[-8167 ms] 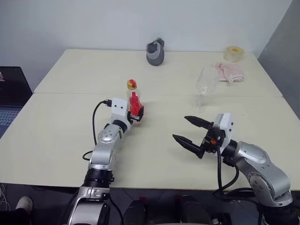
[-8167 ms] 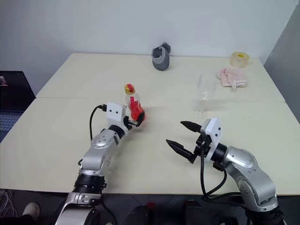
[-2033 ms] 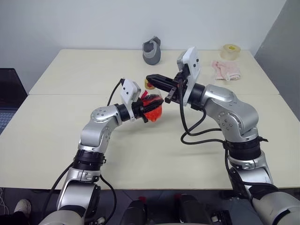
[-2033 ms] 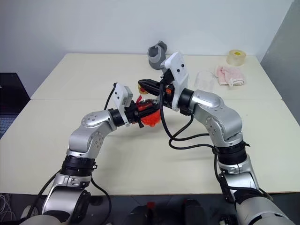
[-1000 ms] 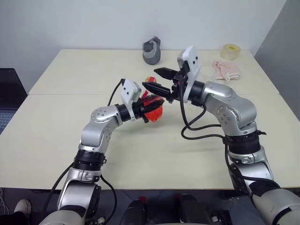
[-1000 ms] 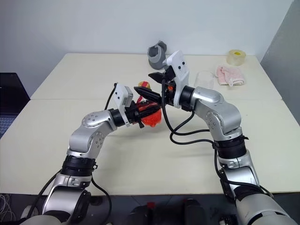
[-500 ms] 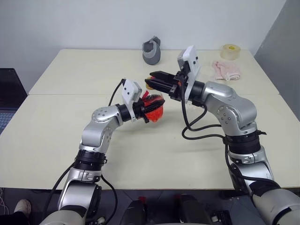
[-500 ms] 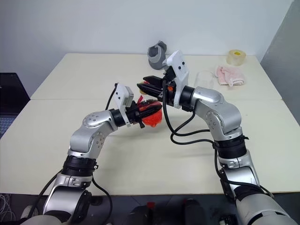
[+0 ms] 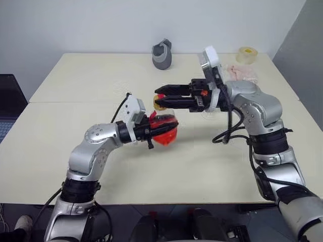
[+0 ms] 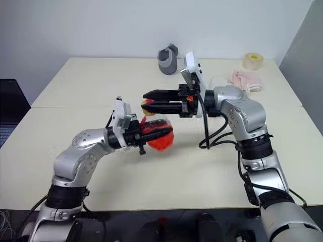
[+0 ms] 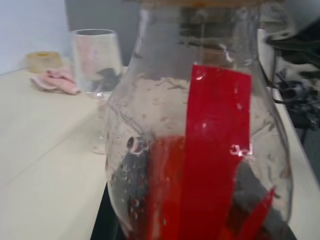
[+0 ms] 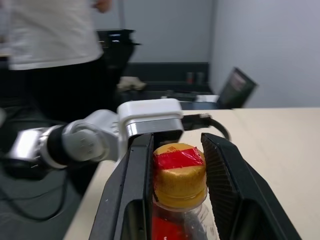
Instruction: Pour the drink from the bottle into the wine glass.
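Observation:
The bottle (image 9: 164, 130) is off the table and upright, with my left gripper (image 9: 157, 132) shut around its body. Red drink (image 10: 160, 141) fills its lower part, and a red label strip (image 11: 215, 150) runs down its side. My right gripper (image 12: 176, 150) reaches in level from the right. Its two black fingers (image 12: 137, 190) press either side of the yellow cap (image 12: 179, 175), just above the left gripper. The wine glass (image 11: 95, 60) stands upright on the table behind my right arm, and its bowl (image 10: 218, 81) is partly hidden by that arm.
A grey jug-like object (image 9: 162, 54) stands at the table's far edge. A tape roll (image 9: 246, 54) and a pink cloth (image 9: 242, 72) lie at the far right. A laptop (image 9: 7, 101) sits off the table's left. A person in a white shirt (image 12: 50, 30) stands nearby.
My right gripper, open beside the cap a second ago, has swung level and closed on it. Both hands have drawn back toward me, carrying the bottle.

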`<move>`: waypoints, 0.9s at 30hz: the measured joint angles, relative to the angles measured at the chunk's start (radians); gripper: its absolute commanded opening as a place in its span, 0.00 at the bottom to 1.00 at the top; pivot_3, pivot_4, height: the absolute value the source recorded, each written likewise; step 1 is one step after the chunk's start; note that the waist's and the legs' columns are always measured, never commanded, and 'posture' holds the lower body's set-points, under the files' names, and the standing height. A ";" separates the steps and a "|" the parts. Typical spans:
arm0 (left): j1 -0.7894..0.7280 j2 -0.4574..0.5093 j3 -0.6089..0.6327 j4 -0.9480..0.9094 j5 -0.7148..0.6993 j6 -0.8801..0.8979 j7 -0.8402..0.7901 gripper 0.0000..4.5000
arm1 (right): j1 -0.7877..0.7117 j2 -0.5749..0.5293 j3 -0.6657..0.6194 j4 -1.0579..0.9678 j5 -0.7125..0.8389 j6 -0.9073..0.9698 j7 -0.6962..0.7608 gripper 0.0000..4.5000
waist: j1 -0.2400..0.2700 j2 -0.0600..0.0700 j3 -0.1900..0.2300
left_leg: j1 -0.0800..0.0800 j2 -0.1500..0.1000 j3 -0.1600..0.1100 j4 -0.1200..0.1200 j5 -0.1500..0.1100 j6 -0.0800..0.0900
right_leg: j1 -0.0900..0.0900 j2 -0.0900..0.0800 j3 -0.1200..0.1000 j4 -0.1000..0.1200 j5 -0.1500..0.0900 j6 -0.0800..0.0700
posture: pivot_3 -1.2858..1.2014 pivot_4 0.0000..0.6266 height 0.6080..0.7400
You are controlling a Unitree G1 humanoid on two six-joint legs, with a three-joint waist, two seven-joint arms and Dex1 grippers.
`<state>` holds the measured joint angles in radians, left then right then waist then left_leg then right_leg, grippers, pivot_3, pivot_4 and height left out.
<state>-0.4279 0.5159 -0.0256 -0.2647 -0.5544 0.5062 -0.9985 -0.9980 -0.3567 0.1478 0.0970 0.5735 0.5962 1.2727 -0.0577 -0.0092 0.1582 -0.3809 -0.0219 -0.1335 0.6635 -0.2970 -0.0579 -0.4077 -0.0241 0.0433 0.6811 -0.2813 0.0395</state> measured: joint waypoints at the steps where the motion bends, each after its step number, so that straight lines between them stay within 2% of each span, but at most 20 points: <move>1: 0.010 0.012 0.002 -0.016 -0.009 0.009 -0.004 0.22 | -0.007 0.000 0.006 0.012 0.000 -0.006 0.028 0.25 | 0.000 0.000 0.000 | 0.000 0.000 0.000 0.000 0.000 0.000 | 0.000 0.000 0.000 0.000 0.000 0.000 | 0.52 0.24 1.00; 5: 0.053 0.031 0.006 -0.057 -0.032 0.047 0.008 0.22 | -0.026 0.002 0.035 0.066 -0.002 -0.018 0.094 0.25 | 0.001 0.000 0.000 | 0.000 0.000 0.000 0.000 0.000 0.000 | 0.000 0.000 0.000 0.000 0.000 0.000 | 0.52 0.24 1.00; 9: 0.062 0.031 0.017 -0.087 -0.040 0.055 0.028 0.22 | -0.025 -0.020 0.047 0.078 -0.016 -0.018 0.110 0.55 | 0.004 0.000 0.001 | 0.000 0.001 -0.001 0.001 0.000 -0.001 | 0.000 -0.001 0.000 0.000 0.000 0.000 | 0.52 0.24 1.00; 15: 0.081 0.032 0.076 -0.089 -0.035 0.051 0.102 0.22 | 0.095 -0.159 -0.011 -0.059 0.001 0.091 0.052 1.00 | 0.022 0.000 0.001 | -0.001 0.000 0.000 0.001 0.000 0.000 | 0.000 -0.005 0.000 -0.001 0.000 0.000 | 0.52 0.24 1.00; 18: 0.081 0.026 0.072 -0.075 -0.023 0.030 0.117 0.22 | 0.126 -0.163 -0.050 -0.158 0.027 0.142 -0.039 1.00 | 0.020 0.000 0.002 | 0.000 0.000 0.000 0.000 0.000 0.000 | 0.000 -0.005 0.000 0.000 0.000 0.000 | 0.52 0.24 1.00; 22: 0.025 -0.021 0.064 0.035 0.033 -0.017 0.162 0.22 | 0.168 -0.069 -0.104 -0.250 0.004 0.155 -0.290 1.00 | 0.022 0.000 0.002 | 0.000 -0.001 0.000 0.001 0.000 -0.001 | 0.000 -0.004 -0.001 0.000 0.000 0.000 | 0.52 0.24 1.00; 27: -0.043 -0.073 0.048 0.142 0.085 -0.062 0.184 0.22 | 0.203 0.006 -0.104 -0.270 -0.065 0.132 -0.489 1.00 | 0.024 0.000 0.002 | -0.002 -0.001 0.001 0.001 0.001 -0.001 | 0.000 -0.004 0.000 -0.001 0.000 0.000 | 0.52 0.24 1.00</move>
<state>-0.4704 0.4432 0.0221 -0.1224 -0.4693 0.4445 -0.8140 -0.7946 -0.3506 0.0436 -0.1727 0.5085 0.7278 0.7838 -0.0332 -0.0097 0.1600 -0.3824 -0.0227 -0.1323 0.6644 -0.2963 -0.0590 -0.4082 -0.0279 0.0433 0.6805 -0.2810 0.0393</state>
